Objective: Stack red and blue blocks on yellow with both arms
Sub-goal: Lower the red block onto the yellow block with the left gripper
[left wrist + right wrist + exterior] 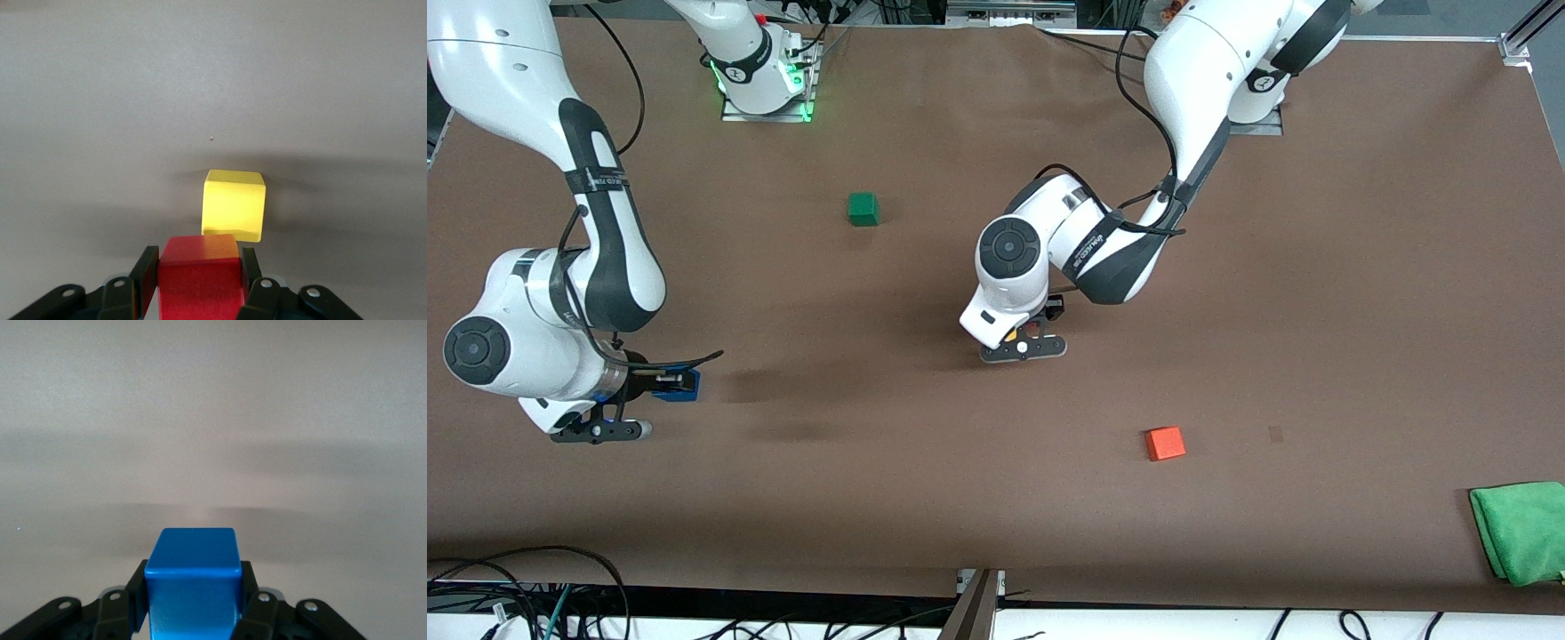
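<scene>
Left gripper [199,283] is clamped on the red block [199,277], its two black fingers [143,277] pressed flat against opposite side faces. It hangs over the middle of the table [1316,311], and in the front view the white wrist hides nearly all of the block. The red block sits square in the grip, top face level, no tilt visible. Being a cube, it has no long axis to speak of. Just ahead of the left gripper's fingertips and below them, the yellow block [233,205] rests flat on the table, its edges roughly parallel to the red block's; the two are apart.

Right gripper [192,603] is closed on the blue block [193,583], likewise held by two opposite faces and sitting level. It hangs over the table at the right arm's end, with bare brown surface under it.

A green block [863,209] lies well away from both grippers, toward the bases. An orange-red block [1165,443] lies nearer the front camera than the left gripper. A folded green cloth [1520,531] rests at the table's corner at the left arm's end. No containers show.
</scene>
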You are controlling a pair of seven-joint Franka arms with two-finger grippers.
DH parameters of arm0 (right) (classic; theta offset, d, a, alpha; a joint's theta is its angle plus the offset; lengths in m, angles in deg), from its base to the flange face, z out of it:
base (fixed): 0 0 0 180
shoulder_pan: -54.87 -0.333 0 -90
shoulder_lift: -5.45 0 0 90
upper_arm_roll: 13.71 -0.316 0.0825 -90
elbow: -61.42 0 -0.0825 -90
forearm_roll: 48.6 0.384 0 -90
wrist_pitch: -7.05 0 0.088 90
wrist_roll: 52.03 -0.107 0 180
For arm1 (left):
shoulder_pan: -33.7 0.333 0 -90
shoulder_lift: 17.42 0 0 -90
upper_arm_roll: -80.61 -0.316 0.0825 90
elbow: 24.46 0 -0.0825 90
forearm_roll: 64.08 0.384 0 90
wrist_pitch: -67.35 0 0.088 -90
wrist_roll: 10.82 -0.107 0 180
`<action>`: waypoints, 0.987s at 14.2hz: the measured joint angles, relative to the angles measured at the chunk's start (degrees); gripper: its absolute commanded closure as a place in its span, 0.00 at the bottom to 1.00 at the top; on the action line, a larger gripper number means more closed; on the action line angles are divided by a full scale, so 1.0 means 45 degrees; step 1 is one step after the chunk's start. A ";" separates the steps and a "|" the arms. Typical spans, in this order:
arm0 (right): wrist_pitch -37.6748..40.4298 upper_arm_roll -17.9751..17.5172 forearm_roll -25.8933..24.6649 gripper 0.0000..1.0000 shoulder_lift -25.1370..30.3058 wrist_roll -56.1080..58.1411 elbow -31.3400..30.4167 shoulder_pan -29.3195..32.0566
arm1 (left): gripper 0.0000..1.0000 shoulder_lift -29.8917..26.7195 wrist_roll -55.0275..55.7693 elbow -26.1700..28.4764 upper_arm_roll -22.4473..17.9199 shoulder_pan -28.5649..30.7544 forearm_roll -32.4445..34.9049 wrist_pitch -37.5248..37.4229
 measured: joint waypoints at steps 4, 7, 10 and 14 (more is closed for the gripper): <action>0.0001 0.0006 0.0000 0.59 0.0000 0.0000 0.0000 0.0001 | 0.99 -0.0150 0.0184 0.0361 0.0039 -0.0100 -0.0001 0.0916; 0.0001 0.0007 0.0000 0.59 0.0000 0.0000 0.0000 0.0002 | 0.99 -0.0175 0.0568 0.0402 0.0049 -0.0263 -0.0002 0.1623; 0.0001 0.0007 0.0000 0.59 0.0000 0.0000 0.0000 0.0002 | 0.99 -0.0153 0.0627 0.0551 -0.0019 -0.0278 -0.0002 0.1884; 0.0001 0.0008 0.0000 0.59 0.0000 0.0000 0.0000 0.0002 | 0.99 -0.0127 0.0292 0.0754 -0.0212 -0.0190 -0.0002 0.1901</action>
